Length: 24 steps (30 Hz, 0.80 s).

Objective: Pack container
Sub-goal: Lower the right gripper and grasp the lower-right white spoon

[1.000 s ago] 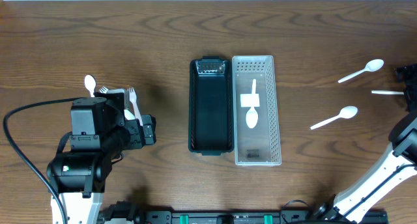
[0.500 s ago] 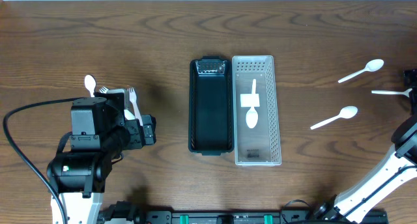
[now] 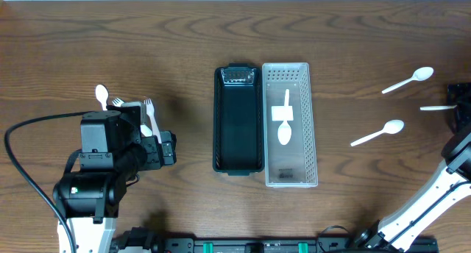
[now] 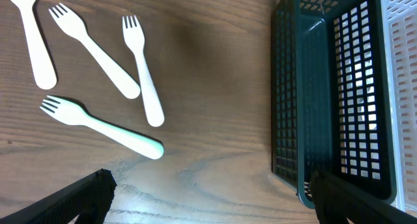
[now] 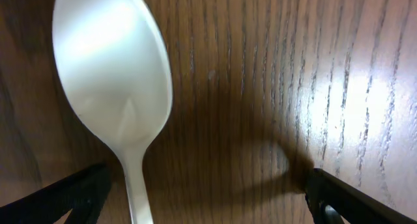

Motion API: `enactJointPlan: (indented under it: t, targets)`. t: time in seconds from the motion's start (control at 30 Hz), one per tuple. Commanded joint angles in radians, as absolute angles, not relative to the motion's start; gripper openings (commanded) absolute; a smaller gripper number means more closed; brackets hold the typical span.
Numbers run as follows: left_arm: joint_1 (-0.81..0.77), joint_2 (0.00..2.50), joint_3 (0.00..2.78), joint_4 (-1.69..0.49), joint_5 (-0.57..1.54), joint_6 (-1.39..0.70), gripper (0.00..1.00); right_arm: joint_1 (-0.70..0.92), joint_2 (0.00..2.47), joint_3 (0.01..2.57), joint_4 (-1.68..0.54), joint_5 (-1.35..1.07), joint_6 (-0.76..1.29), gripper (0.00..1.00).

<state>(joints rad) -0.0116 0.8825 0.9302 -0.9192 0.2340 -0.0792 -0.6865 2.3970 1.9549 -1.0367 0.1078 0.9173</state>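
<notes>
A white perforated container point(image 3: 291, 167) holding one white spoon point(image 3: 285, 133) sits beside a dark mesh container point(image 3: 238, 139); left gripper point(image 4: 208, 198) and right gripper point(image 5: 205, 199) both spread.

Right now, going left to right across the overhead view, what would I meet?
Left arm → dark basket → white basket → loose white spoons. The forks overlap the arm, so they are left out.

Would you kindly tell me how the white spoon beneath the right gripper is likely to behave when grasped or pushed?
The white spoon looks like thin glossy plastic, so it is probably very light and rather slippery. Its slim handle may flex slightly. Lying flat on the smooth wooden table, it would likely skid or pivot when nudged rather than roll.
</notes>
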Motion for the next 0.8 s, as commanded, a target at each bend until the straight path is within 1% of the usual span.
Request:
enactJointPlan:
  t: [0.0, 0.1, 0.13, 0.23, 0.3, 0.4, 0.5, 0.57, 0.67, 0.73, 0.77]
  targets:
    - [-0.017, 0.881, 0.953, -0.923, 0.243, -0.085, 0.98, -0.693, 2.437, 1.948, -1.051, 0.115, 0.919, 0.99]
    - [-0.017, 0.881, 0.953, -0.923, 0.244, -0.085, 0.98, -0.693, 2.437, 1.948, -1.06, 0.115, 0.919, 0.99]
    - [-0.017, 0.881, 0.953, -0.923, 0.243, -0.084, 0.98, -0.693, 2.437, 1.948, -1.064, 0.115, 0.919, 0.97]
    - [-0.017, 0.881, 0.953, -0.924, 0.244, -0.085, 0.98, -0.693, 2.437, 1.948, -1.073, 0.115, 0.919, 0.83]
    - [-0.017, 0.881, 0.953, -0.924, 0.244, -0.085, 0.98, -0.693, 2.437, 1.948, -1.076, 0.115, 0.919, 0.68]
    - [-0.017, 0.881, 0.953, -0.923, 0.244, -0.085, 0.98, -0.693, 2.437, 1.948, -1.077, 0.115, 0.919, 0.52]
    - [-0.017, 0.881, 0.953, -0.924, 0.244, -0.085, 0.98, -0.693, 2.437, 1.948, -1.078, 0.115, 0.918, 0.49]
    - [-0.017, 0.881, 0.953, -0.923, 0.244, -0.085, 0.98, -0.693, 2.437, 1.948, -1.077, 0.115, 0.907, 0.44]
    - [-0.017, 0.881, 0.953, -0.923, 0.244, -0.085, 0.98, -0.693, 2.437, 1.948, -1.077, 0.115, 0.9, 0.41]
    - [-0.017, 0.881, 0.953, -0.923, 0.244, -0.085, 0.98, -0.693, 2.437, 1.948, -1.077, 0.115, 0.9, 0.31]
    - [-0.017, 0.881, 0.953, -0.923, 0.244, -0.085, 0.98, -0.693, 2.437, 1.948, -1.077, 0.115, 0.9, 0.25]
